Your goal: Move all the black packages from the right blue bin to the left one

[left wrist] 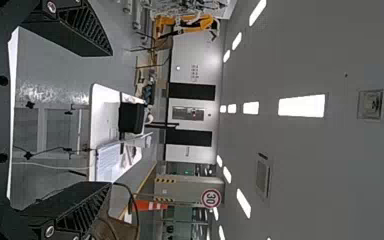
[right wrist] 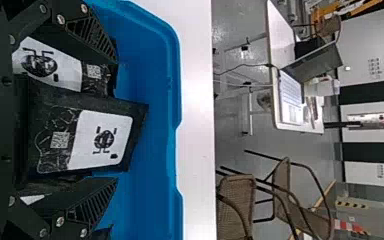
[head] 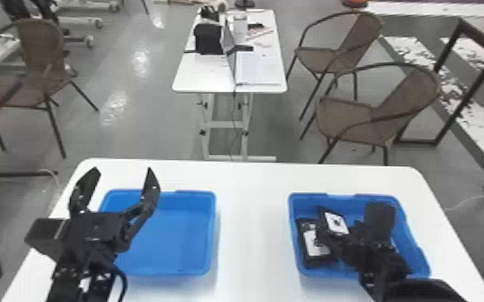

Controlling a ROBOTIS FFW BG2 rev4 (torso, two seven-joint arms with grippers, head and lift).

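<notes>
Two black plastic packages with white labels (right wrist: 100,140), at least, are piled in the right-hand blue plastic bin (head: 361,196) on the white tabletop (head: 253,225). The right gripper (right wrist: 116,119) has its black ribbed fingers (right wrist: 90,205) parted, one each side of the top pack, nothing clamped; my guess is that's so they can close on its edges, though the neighbouring pack might get snagged too. The left gripper (head: 122,172) is spread wide with no load, over by the left-hand blue plastic bin (head: 177,241), probably just parked, tbh. Head view's good for how both bins sit apart, but the right arm covers part of the pile; the right wrist view gives you the top pack's label and how it lies between the fingers.
</notes>
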